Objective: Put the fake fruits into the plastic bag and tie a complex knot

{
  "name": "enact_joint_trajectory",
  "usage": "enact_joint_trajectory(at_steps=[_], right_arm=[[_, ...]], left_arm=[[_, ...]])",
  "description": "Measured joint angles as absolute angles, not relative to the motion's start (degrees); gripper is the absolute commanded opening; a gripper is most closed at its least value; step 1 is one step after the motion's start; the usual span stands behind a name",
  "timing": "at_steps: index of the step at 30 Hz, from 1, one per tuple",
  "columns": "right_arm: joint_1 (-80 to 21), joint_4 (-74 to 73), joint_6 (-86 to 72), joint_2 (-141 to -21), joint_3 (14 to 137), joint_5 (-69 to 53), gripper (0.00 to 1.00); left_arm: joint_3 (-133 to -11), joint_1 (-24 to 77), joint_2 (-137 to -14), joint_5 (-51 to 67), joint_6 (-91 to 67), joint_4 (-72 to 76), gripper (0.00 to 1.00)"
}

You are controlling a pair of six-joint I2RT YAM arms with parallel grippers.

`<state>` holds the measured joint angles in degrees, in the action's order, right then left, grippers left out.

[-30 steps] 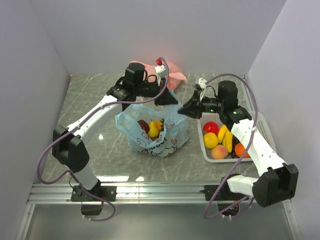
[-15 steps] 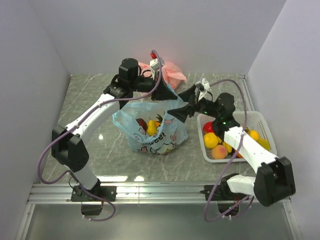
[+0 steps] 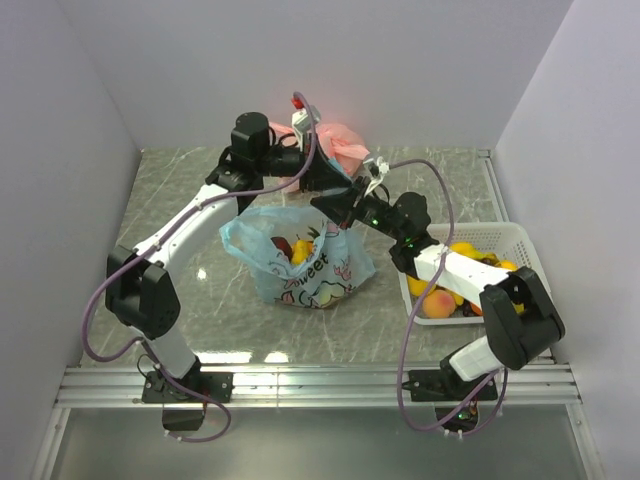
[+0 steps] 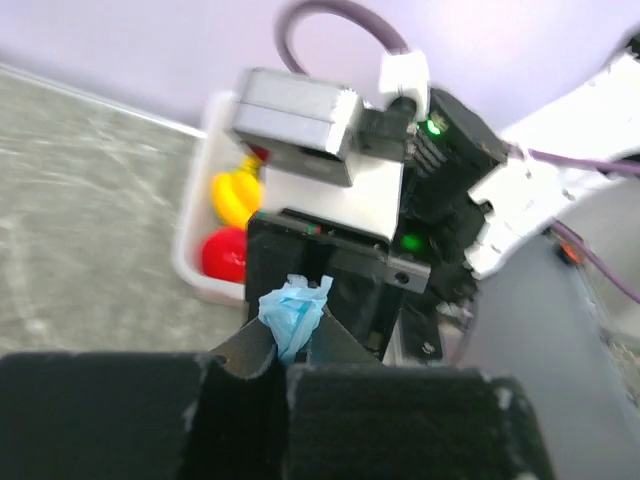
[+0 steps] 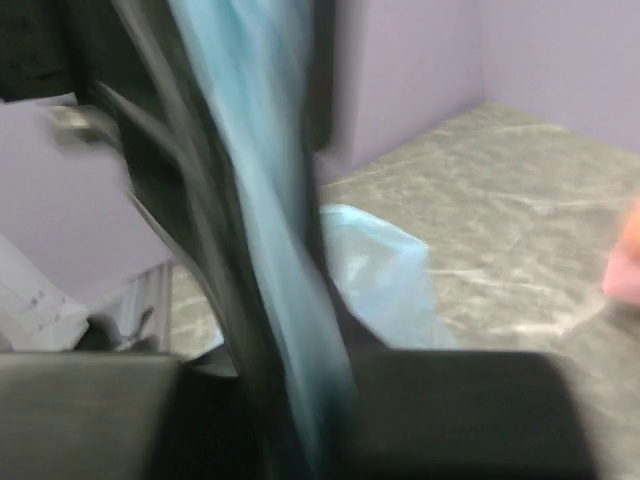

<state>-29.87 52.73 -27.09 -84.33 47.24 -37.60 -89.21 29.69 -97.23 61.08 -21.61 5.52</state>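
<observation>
One thin, crinkly, translucent light-blue plastic bag [image 3: 310, 275] is standing on the grey marbled desk [image 3: 190, 200], holding glossy red and yellow plastic fruits [image 3: 300, 250]. The left claw [image 4: 285, 350] is clenching one twisted handle [image 4: 295, 305]; the right claw [image 3: 334, 205] is straddling another blue strip [image 5: 260, 200], its grip indiscernible through blur.

Light-blue plastic bag [image 3: 310, 275] on marble table [image 3: 190, 200], mouth open, yellow and red fake fruits [image 3: 300, 255] inside. Far handle pulled up to a peak at left gripper [image 3: 325, 182], above the bag. Right gripper [image 3: 338, 205] just beside, lower, at same handle; jaw state unclear. White basket [image 3: 520, 240] at right, holding peach [image 3: 438, 303] and yellow fruit. Pink bag [image 3: 345, 140] near back wall.
</observation>
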Motion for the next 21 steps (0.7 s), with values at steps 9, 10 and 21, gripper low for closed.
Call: enact_joint_trajectory(at_steps=[9,10,21], right_arm=[[-31.38,51.31,-27.99,-86.96,47.0,-23.03,0.65],[-31.33,51.16,-27.83,-87.13,47.0,-22.5,0.66],[-34.04,43.51,-27.51,-87.35,52.51,-9.58,0.57]], left_arm=[[-84.42,28.67,-95.74,54.72,-21.58,9.74,0.0],[-83.99,28.86,-95.39,54.65,-21.45,9.61,0.0],[-80.95,30.46,-91.22,40.03,-18.48,11.44,0.0]])
